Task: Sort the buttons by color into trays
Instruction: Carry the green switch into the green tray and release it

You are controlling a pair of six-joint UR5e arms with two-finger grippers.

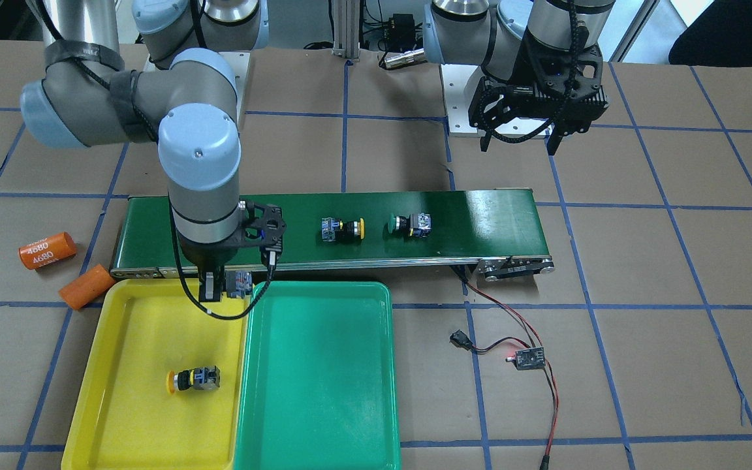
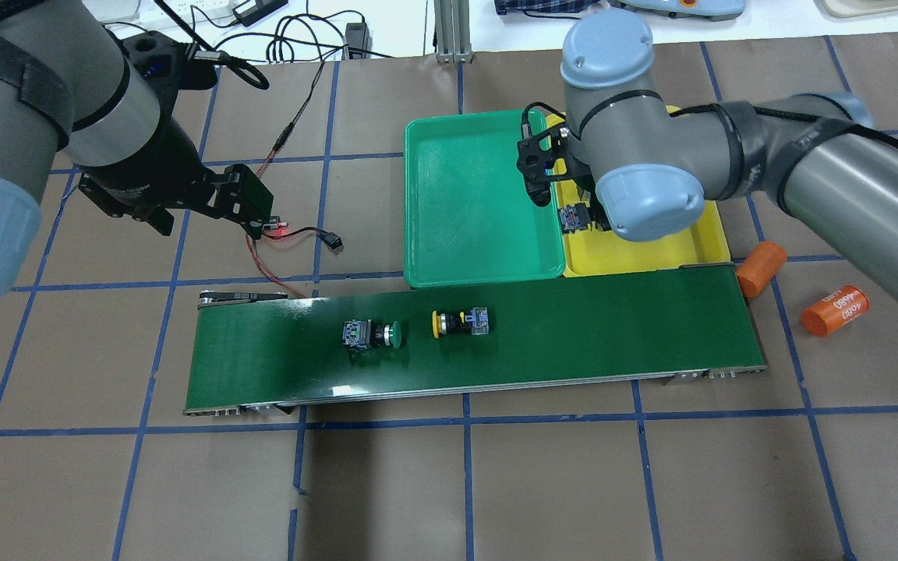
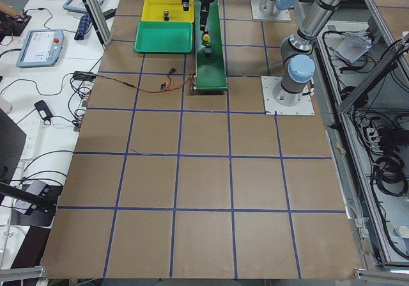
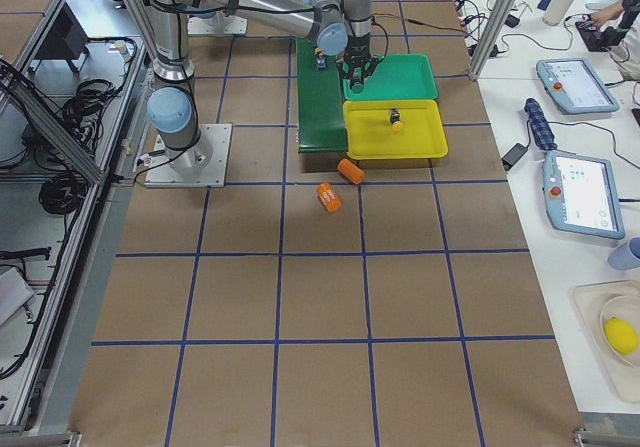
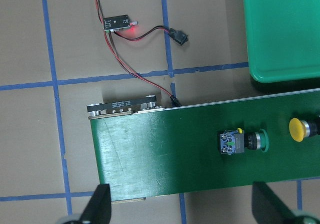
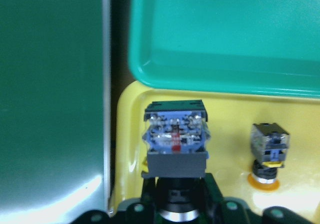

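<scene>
My right gripper (image 1: pixel 222 287) is shut on a button (image 6: pixel 175 139) and holds it just above the yellow tray (image 1: pixel 121 418), at the corner near the belt and the green tray (image 1: pixel 317 391). Its grey-blue contact block shows; its cap is hidden. A yellow-capped button (image 1: pixel 193 379) lies in the yellow tray. On the belt lie a yellow-capped button (image 1: pixel 343 230) and a green-capped button (image 1: pixel 410 224). My left gripper (image 1: pixel 518 147) is open and empty, high above the table beyond the belt's end. Its fingers (image 5: pixel 100 206) stand wide apart in the left wrist view.
The long dark green conveyor belt (image 1: pixel 480 222) runs along the trays. Two orange cylinders (image 1: pixel 47 250) (image 1: pixel 85 286) lie beside the yellow tray. A small circuit board with red and black wires (image 1: pixel 526 358) lies near the belt's other end.
</scene>
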